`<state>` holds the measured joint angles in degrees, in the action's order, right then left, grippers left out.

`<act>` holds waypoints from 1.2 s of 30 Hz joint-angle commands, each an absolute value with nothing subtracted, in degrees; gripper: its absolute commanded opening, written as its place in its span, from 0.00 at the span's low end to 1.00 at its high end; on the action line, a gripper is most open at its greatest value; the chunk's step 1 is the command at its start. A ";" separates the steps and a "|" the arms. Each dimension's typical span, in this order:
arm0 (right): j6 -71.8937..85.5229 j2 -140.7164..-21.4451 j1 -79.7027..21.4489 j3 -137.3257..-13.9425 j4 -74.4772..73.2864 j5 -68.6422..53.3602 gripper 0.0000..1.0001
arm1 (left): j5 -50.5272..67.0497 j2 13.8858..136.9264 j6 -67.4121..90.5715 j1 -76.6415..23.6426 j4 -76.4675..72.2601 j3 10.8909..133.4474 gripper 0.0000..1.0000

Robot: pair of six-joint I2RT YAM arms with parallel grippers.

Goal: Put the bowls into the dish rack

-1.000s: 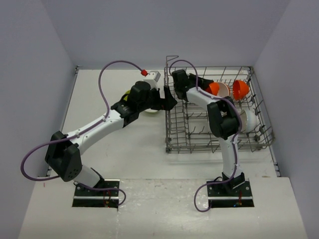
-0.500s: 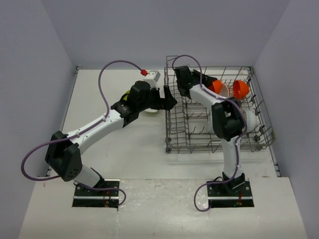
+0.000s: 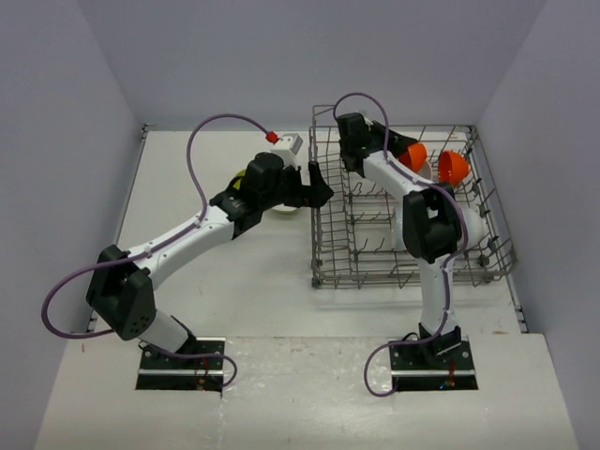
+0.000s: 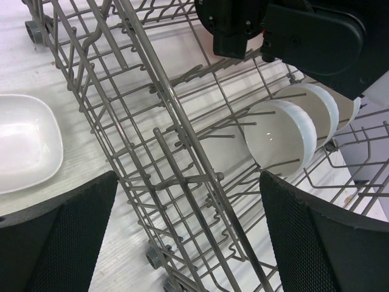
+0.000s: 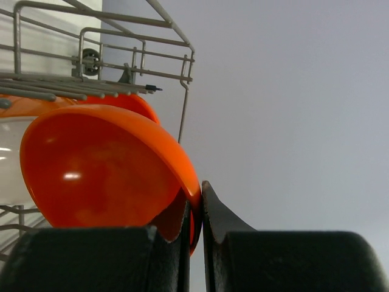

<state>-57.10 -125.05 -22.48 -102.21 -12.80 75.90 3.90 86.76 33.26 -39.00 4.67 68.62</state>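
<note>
My right gripper [image 3: 403, 150] is shut on the rim of an orange bowl [image 3: 416, 152] and holds it over the back of the dish rack [image 3: 412, 277]. In the right wrist view the jaws [image 5: 196, 198] pinch that bowl's edge [image 5: 103, 176]. A second orange bowl [image 3: 454, 167] stands in the rack, and white round bowls [image 3: 474, 225] stand at its right side. My left gripper [image 3: 322, 185] is open and empty at the rack's left wall [image 4: 170, 97]. A white squarish bowl [image 4: 24, 149] lies on the table beside it. A yellow-green bowl [image 3: 240, 178] is mostly hidden behind the left arm.
The rack's tall wire sides [image 5: 121, 36] and upright tines are below the right gripper. The right arm's black body [image 4: 304, 30] hangs over the rack. Three white round bowls [image 4: 281, 139] stand on edge between the tines. A white block with a red cap [image 3: 284, 142] sits on the left arm.
My right gripper has swung to the right and towards the back of the rack with the orange bowl in it. The left arm has barely moved.
</note>
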 commanded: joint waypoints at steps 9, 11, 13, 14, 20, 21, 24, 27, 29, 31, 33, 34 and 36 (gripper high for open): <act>-57.83 -130.25 -23.73 -106.43 -12.48 77.52 0.00 | 5.45 87.80 31.82 -38.06 2.02 68.82 1.00; -57.66 -131.30 -24.25 -107.22 -12.48 77.35 0.00 | 5.62 87.98 31.82 -38.06 2.02 68.91 1.00; -57.74 -131.83 -24.87 -107.49 -12.66 77.43 0.00 | 5.63 88.07 31.90 -38.06 1.93 68.82 1.00; -57.57 -132.36 -24.96 -107.40 -12.74 77.17 0.00 | 5.80 88.07 31.90 -38.06 2.02 68.82 1.00; -55.81 -134.38 -25.31 -107.67 -14.41 77.17 0.00 | 5.63 87.89 31.90 -38.06 2.02 68.47 1.00; -55.64 -134.82 -25.31 -108.01 -14.50 77.08 0.00 | 5.71 87.89 31.90 -38.06 2.02 68.47 1.00; -55.37 -135.35 -25.31 -108.37 -14.59 76.91 0.06 | 5.63 87.89 31.90 -37.97 2.02 68.47 1.00; -55.28 -135.18 -25.31 -108.37 -14.68 76.99 0.22 | 5.89 87.80 31.90 -37.97 2.11 68.55 1.00; -55.28 -134.48 -25.22 -108.37 -14.59 77.34 0.34 | 5.89 87.71 31.82 -38.06 2.02 68.64 1.00; -55.20 -133.34 -25.40 -108.37 -14.59 77.78 0.47 | 5.98 87.45 31.73 -38.06 2.02 68.64 1.00; -55.20 -132.37 -25.75 -108.20 -14.41 77.96 0.62 | 5.89 87.28 31.73 -37.97 2.11 68.73 1.00; -55.20 -131.93 -26.01 -108.11 -14.24 77.96 0.66 | 5.98 87.10 31.73 -38.06 2.02 68.73 1.00; -55.20 -130.26 -26.98 -107.76 -14.15 78.05 0.74 | 5.98 86.66 31.73 -37.97 1.93 68.73 1.00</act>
